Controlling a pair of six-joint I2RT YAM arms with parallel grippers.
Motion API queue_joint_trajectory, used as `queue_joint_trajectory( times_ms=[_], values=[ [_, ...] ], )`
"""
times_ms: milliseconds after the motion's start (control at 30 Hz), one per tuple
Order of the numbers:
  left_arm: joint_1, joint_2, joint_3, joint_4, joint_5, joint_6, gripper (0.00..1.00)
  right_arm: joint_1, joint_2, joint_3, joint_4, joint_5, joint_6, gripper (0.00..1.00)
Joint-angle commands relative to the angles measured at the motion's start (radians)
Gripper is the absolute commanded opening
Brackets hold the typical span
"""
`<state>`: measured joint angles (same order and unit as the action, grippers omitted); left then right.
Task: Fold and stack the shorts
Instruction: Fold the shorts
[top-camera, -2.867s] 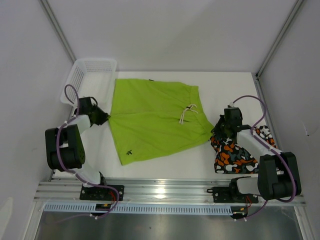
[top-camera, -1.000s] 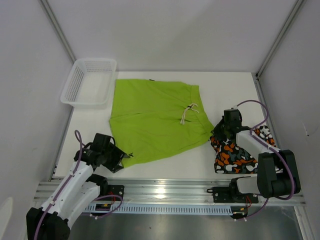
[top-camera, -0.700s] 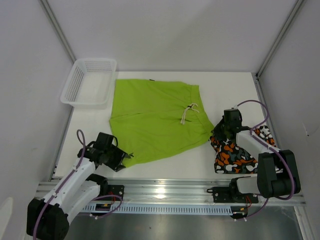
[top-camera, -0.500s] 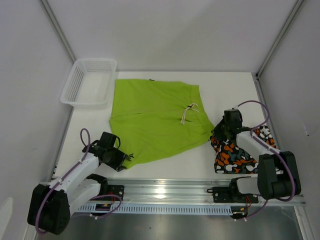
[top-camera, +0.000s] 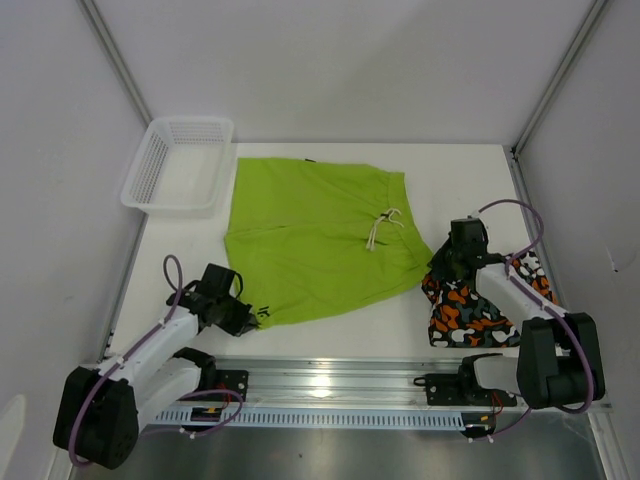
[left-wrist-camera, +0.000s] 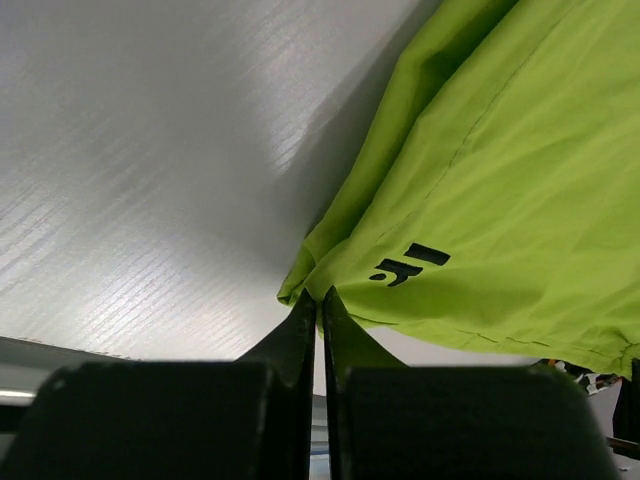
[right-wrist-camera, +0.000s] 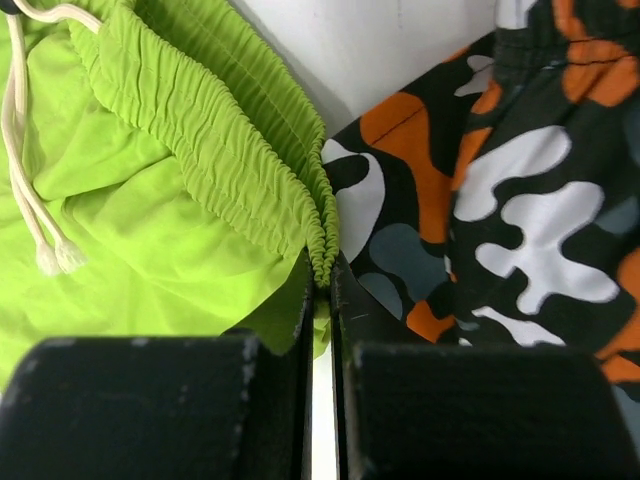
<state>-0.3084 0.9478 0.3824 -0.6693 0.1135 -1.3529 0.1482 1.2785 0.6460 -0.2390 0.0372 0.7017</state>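
Two pairs of shorts lie on the surface (top-camera: 460, 180), and there is one basket (top-camera: 178, 165) and two arms. The green shorts (top-camera: 315, 245) are spread flat in the middle, waistband to the right, legs to the left. The camo shorts (top-camera: 480, 305) lie folded at the near right, touching the green waistband's near corner. The white mesh basket stands at the far left corner, just beside the green shorts' far leg. Both pairs are outside it.

The left fingers (top-camera: 247, 319) are at the near left corner of the green shorts and are closed on the leg hem. The right fingers (top-camera: 438, 264) are at the near right corner and are closed on the waistband.

Only the top view shows the basket, both arms and the whole layout. The left wrist view shows the pinch up close: the tips meet on a folded bit of hem, just beside a small black logo (left-wrist-camera: 408, 265), with the cloth lifting off the surface there. The right wrist view shows the tips clamped on the ruffled elastic edge. The white drawstring (right-wrist-camera: 30, 200) lies to the left, and the camo cloth lies against the waistband on the right.
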Motion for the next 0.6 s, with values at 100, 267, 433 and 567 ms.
queue_joint_trajectory(
  times_ms=[100, 267, 433, 567],
  values=[
    [-0.008, -0.09, 0.088, -0.205, -0.055, 0.109, 0.0, -0.016, -0.083, 0.08, -0.146, 0.076, -0.048, 0.0],
    [-0.008, -0.17, 0.173, -0.364, -0.035, 0.161, 0.0, -0.012, -0.171, 0.023, -0.192, -0.019, -0.039, 0.0],
    [-0.006, -0.222, 0.214, -0.403, -0.031, 0.19, 0.0, 0.005, -0.231, 0.01, -0.296, -0.051, -0.025, 0.0],
    [-0.005, -0.169, 0.309, -0.409, 0.003, 0.225, 0.0, 0.028, -0.271, 0.033, -0.373, -0.053, -0.013, 0.0]
  ],
)
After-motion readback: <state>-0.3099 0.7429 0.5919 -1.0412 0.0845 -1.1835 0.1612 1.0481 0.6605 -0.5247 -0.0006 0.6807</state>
